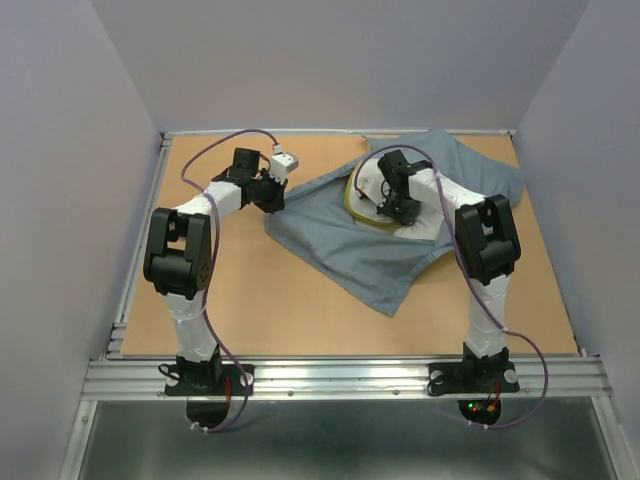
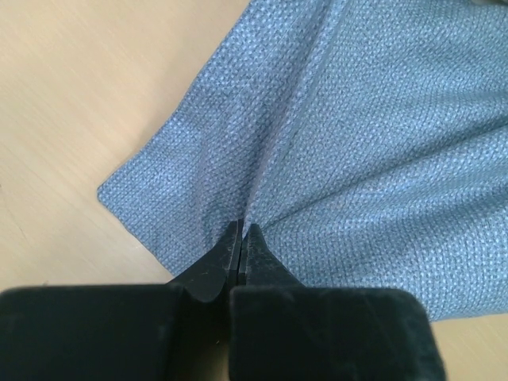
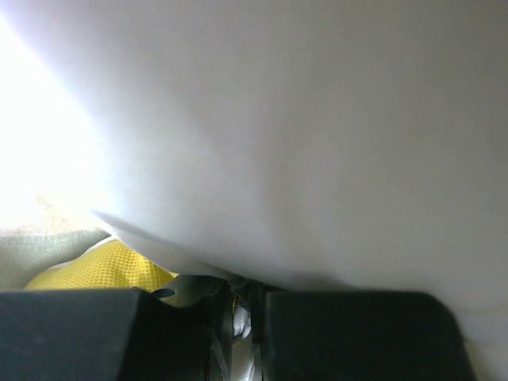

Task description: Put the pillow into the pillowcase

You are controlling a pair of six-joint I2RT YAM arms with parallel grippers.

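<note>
The grey-blue pillowcase (image 1: 370,255) lies spread on the table's right half, its far part bunched up. The white pillow (image 1: 428,228) pokes out of it under the right arm, and its yellow band (image 1: 352,203) shows at the case's mouth. My left gripper (image 1: 272,200) is shut on a pinched fold near the case's left corner; the left wrist view shows the fingertips closed (image 2: 242,232) on the blue weave (image 2: 381,143). My right gripper (image 1: 385,207) is on the pillow. In the right wrist view the pillow (image 3: 302,135) fills the frame, with white fabric between the closed jaws (image 3: 242,292) and the yellow band (image 3: 111,271) beside them.
The wooden tabletop (image 1: 280,300) is bounded by a metal rail (image 1: 340,375) at the near edge and a frame (image 1: 140,240) on the left. Grey walls enclose the far and side edges. Bare wood shows left of the case corner (image 2: 71,95).
</note>
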